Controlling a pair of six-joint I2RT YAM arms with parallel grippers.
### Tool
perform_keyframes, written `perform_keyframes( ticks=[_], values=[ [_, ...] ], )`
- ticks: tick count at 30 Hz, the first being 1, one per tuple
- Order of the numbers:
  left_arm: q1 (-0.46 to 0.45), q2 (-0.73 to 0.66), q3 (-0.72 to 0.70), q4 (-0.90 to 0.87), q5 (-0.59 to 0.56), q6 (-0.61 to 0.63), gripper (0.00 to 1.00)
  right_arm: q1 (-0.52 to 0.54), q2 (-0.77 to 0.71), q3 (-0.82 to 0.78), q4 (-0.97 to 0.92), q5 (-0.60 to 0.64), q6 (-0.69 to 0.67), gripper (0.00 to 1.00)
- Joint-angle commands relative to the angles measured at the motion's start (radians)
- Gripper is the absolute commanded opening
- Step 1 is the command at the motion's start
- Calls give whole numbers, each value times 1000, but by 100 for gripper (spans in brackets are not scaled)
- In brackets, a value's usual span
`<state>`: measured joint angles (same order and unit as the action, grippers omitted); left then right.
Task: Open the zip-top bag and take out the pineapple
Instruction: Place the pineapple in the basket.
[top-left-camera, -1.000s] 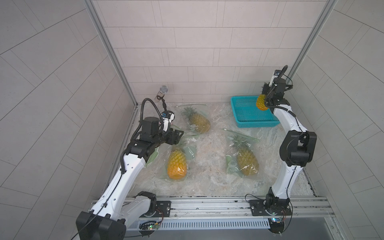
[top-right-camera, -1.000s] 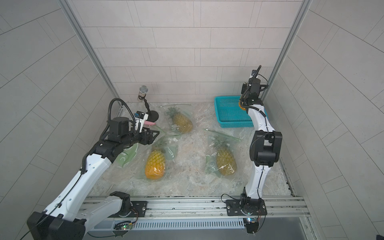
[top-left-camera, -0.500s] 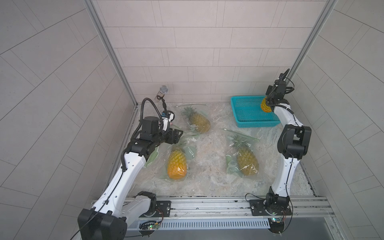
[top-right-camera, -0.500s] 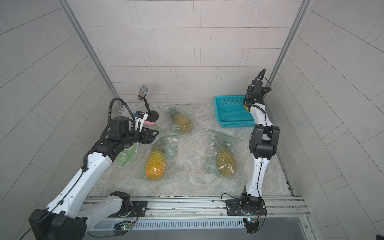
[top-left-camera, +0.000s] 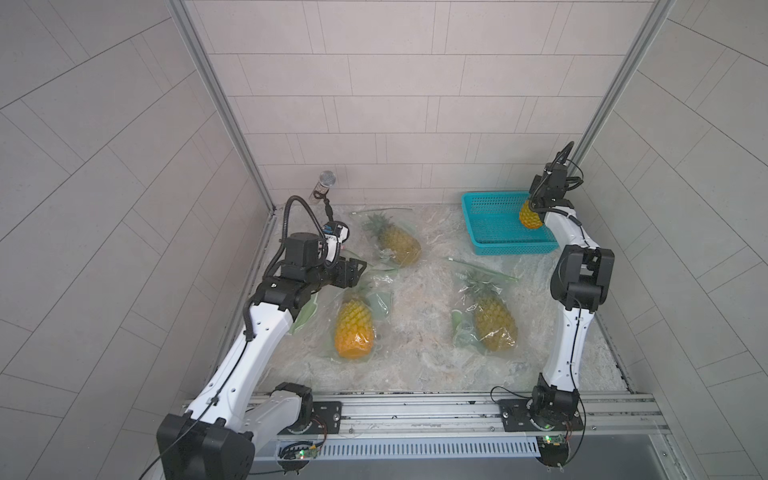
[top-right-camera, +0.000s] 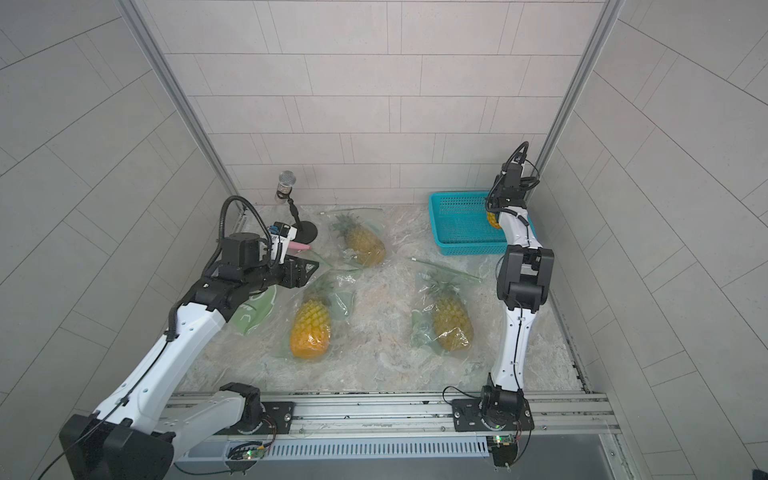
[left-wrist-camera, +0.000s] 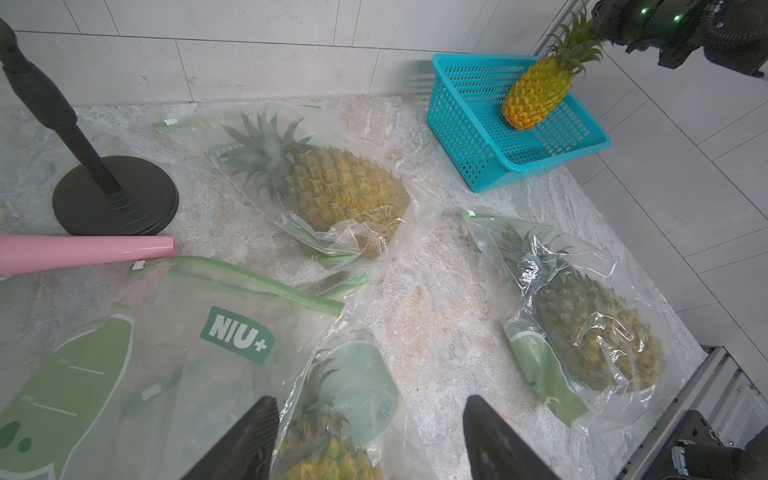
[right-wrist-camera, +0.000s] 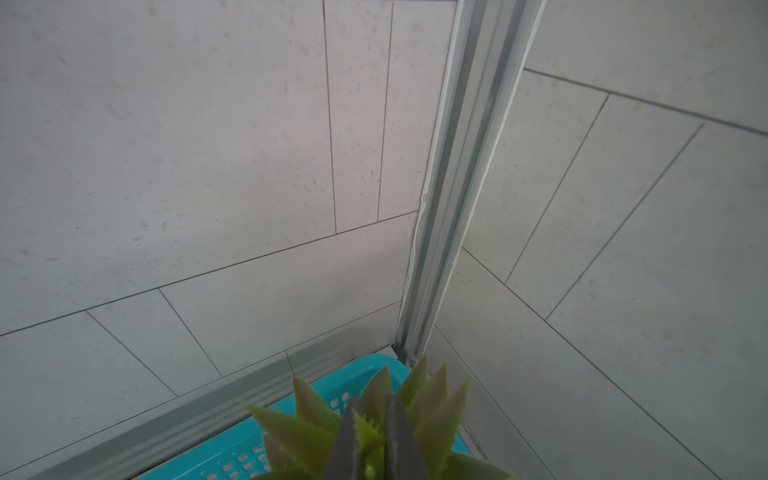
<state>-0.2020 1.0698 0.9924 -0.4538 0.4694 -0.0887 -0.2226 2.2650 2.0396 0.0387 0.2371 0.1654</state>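
A bare yellow pineapple (top-left-camera: 530, 217) (left-wrist-camera: 536, 93) hangs over the right end of the teal basket (top-left-camera: 490, 245) (top-right-camera: 457, 249). My right gripper (right-wrist-camera: 372, 409) (top-left-camera: 536, 199) is shut on its green crown, close to the back right corner. An empty zip-top bag (left-wrist-camera: 166, 332) (top-right-camera: 253, 309) with green print lies flat at the left. My left gripper (left-wrist-camera: 370, 405) (top-left-camera: 359, 270) hovers open over the leafy end of a bagged pineapple (top-left-camera: 353, 328) beside that bag, holding nothing.
Two more bagged pineapples lie on the table, one at the back middle (top-left-camera: 397, 241) and one at the right (top-left-camera: 492, 320). A black microphone stand (left-wrist-camera: 112, 195) and a pink tube (left-wrist-camera: 83, 251) sit at the back left. Tiled walls close in on three sides.
My right gripper carried the pineapple to the right toward the back corner and a little lower over the basket. The left arm stayed almost still.
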Motion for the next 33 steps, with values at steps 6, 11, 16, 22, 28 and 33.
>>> perform_keyframes(
  ticks=[6, 11, 16, 22, 28, 33],
  values=[
    [7, 4, -7, 9, -1, 9, 74, -11, 16, 45, 16, 35, 28, 0],
    [7, 4, -7, 8, -1, 9, 74, -12, 22, 45, 11, 41, 29, 8],
    [7, 4, -6, 7, -3, 9, 74, -12, -5, 31, 1, 27, 34, 33],
    [7, 4, -5, 4, -5, 8, 74, -12, -102, -29, 0, -18, 55, 63],
    [7, 14, 1, -14, -17, 4, 74, -7, -245, -164, 26, -79, 75, 69],
    [-15, 23, 17, -70, -83, 9, 72, 9, -391, -281, -2, -144, 92, 70]
  ],
)
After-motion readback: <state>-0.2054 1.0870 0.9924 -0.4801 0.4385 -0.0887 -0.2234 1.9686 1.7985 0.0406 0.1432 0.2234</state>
